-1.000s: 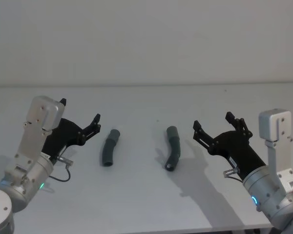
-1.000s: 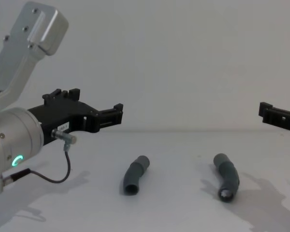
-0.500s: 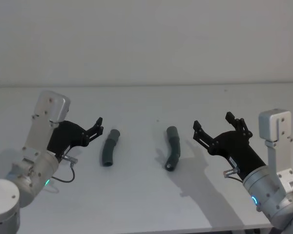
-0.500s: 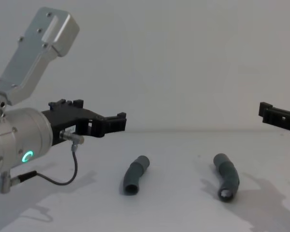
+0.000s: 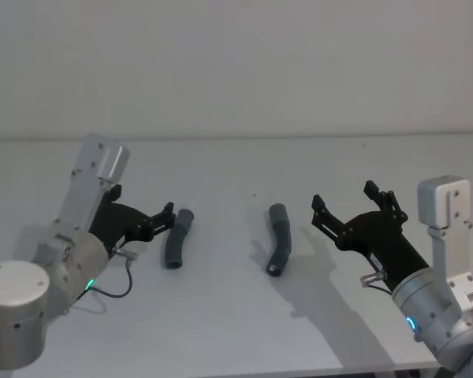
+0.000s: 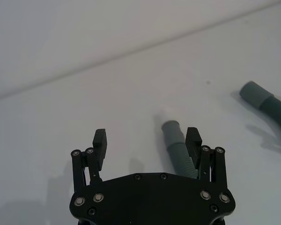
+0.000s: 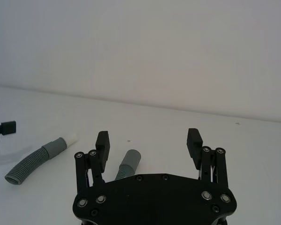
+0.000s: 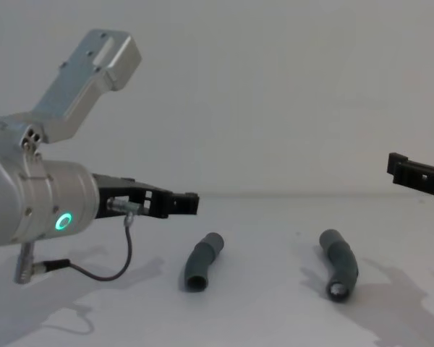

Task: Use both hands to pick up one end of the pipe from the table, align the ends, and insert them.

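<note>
Two dark grey pipe pieces lie apart on the white table. The left piece carries a white plug tip at its far end. The right piece has an open end facing me. My left gripper is open and hovers just left of the left piece's far end, which sits close to one finger in the left wrist view. My right gripper is open, raised to the right of the right piece.
A plain pale wall stands behind the table's far edge. A thin black cable loops under the left wrist. The table's front edge runs close below the right arm.
My left arm has swung forward and right, bringing its open gripper close to the left pipe piece. The right arm and both pieces have stayed still.
</note>
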Tool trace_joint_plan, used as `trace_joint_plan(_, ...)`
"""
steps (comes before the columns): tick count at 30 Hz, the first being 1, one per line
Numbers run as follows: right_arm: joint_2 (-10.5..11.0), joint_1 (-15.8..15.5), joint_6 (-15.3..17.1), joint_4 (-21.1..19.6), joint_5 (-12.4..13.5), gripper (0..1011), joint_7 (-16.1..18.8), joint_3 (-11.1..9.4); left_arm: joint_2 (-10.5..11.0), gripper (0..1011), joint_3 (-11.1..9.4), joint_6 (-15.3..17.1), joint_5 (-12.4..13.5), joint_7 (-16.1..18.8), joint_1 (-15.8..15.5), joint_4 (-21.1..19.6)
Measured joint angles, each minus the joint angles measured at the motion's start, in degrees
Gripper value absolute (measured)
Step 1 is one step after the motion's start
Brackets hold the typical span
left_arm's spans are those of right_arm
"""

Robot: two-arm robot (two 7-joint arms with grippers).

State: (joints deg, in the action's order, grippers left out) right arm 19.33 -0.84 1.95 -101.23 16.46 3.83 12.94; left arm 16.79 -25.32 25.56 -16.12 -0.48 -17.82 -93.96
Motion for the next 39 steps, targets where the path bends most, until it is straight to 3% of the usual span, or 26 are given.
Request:
trace_joint_plan(9, 0.00, 0.00, 0.00, 0.00, 0.00, 1001, 0.00, 0.00, -1.58, 1002, -1.46, 8.45, -1.48, -2.46, -3.41, 1.44)
trace_joint_plan(15, 0.00, 0.00, 0.00, 0.00, 0.00, 1001, 0.00, 0.00, -2.75, 1002, -2.37, 12.23, -1.95, -3.53, -5.23, 2.67)
trace_joint_plan(25, 0.00, 0.00, 0.00, 0.00, 0.00, 1001, 0.00, 0.00, -4.47, 1002, -2.67, 16.05, -1.87, -2.87, -6.34, 3.60)
trace_joint_plan(39, 0.00, 0.00, 0.00, 0.00, 0.00, 1001, 0.00, 0.00, -7.17, 1002, -1.17, 19.29, -0.88, 0.94, -5.63, 4.22)
